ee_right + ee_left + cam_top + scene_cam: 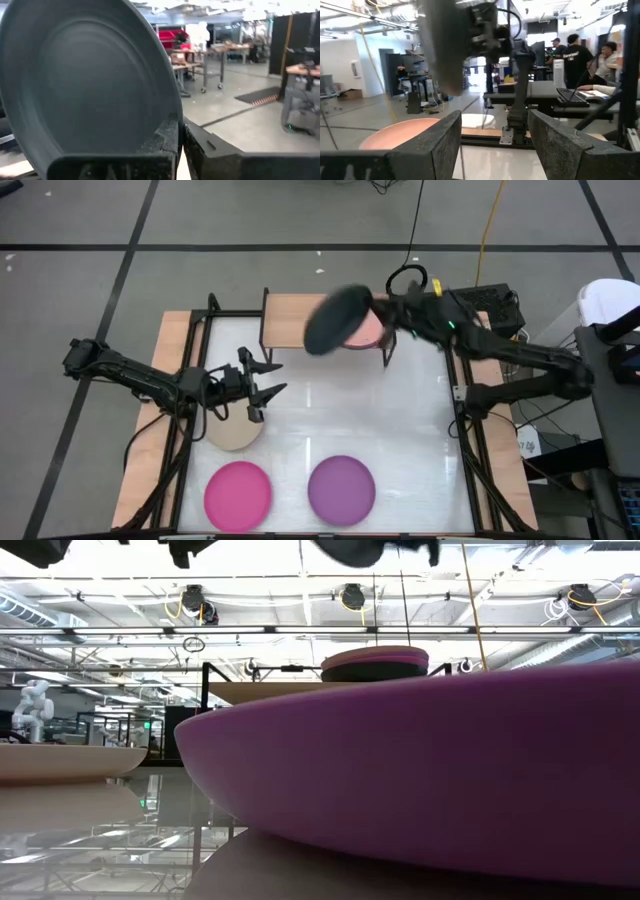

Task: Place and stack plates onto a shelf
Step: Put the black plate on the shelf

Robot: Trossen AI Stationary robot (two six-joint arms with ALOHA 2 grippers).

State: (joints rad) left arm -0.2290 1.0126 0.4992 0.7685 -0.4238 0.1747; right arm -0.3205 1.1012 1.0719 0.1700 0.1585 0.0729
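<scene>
right gripper [378,308] clamped on dark plate [336,318], tilted above the pink stack [367,332] on shelf [290,310]; left gripper [262,387] jaws apart over beige plate [234,434]; magenta plate [238,494] & purple plate [341,488] near front edge

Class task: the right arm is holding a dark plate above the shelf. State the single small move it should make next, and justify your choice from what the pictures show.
Probably lower and level the dark plate onto the stack on the shelf. The right hand grips the plate's rim, tilted in the air above the peach plate that tops that stack. The left hand waits open over the beige plate.
</scene>
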